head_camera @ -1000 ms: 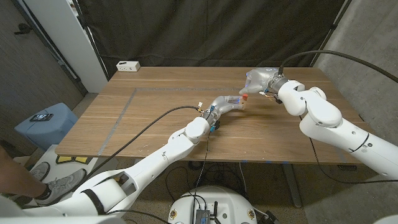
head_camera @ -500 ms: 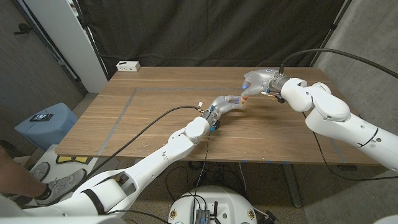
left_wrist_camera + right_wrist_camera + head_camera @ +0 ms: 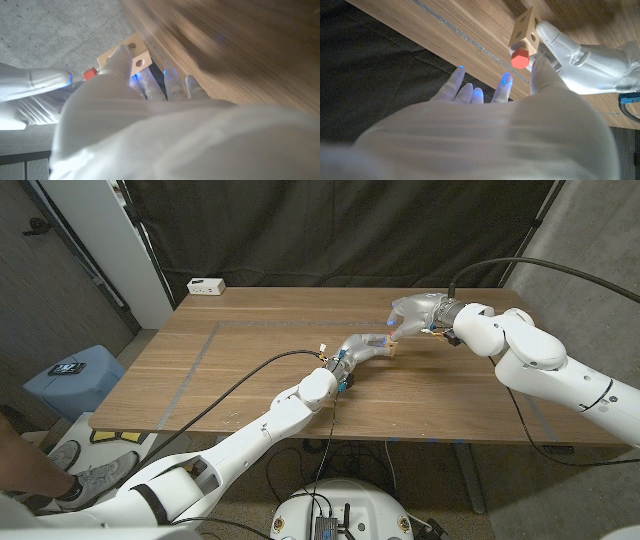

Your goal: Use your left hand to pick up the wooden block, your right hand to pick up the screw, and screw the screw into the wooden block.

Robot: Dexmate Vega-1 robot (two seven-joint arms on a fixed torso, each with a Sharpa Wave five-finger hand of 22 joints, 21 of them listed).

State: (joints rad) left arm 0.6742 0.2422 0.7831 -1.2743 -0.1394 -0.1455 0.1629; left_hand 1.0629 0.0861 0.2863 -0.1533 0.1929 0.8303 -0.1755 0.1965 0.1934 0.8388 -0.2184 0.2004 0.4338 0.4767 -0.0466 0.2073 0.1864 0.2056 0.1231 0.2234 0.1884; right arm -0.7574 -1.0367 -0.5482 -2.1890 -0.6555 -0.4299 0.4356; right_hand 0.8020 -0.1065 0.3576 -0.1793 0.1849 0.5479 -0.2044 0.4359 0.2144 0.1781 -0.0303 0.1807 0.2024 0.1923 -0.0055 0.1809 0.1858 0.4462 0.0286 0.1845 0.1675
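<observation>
Wooden block (image 3: pixel 385 345) sits in the grasp of the left hand (image 3: pixel 362 348), lifted off the table (image 3: pixel 240 370) toward its middle-right. Beginning at the left, the left arm comes in from the near left corner and has not shifted over the last second; its hand holds the block just as before. In the left wrist view the block (image 3: pixel 131 53) shows pinched at the fingertips, two drilled holes facing the camera, with the red screw head (image 3: pixel 89 75) just beside it.

Moving right, the screw (image 3: pixel 519 57) with its red hexagonal head is pressed against the block (image 3: pixel 524 34) in the right wrist view, seemingly seated in a hole, though how deep the shank sits is hidden. The right hand (image 3: pixel 415 311) has changed most: its forearm has swung and rolled, and the elbow has travelled toward the right edge, while the hand itself has stayed close to the block. That reads as a twisting stroke. Its thumb (image 3: pixel 543 70) meets the screw head; the other fingers (image 3: pixel 455 82) spread out clear of it, so whether it truly grips the screw I cannot tell.

My judgement: driving is under way, and the next turn needs a fresh purchase on the head.
</observation>
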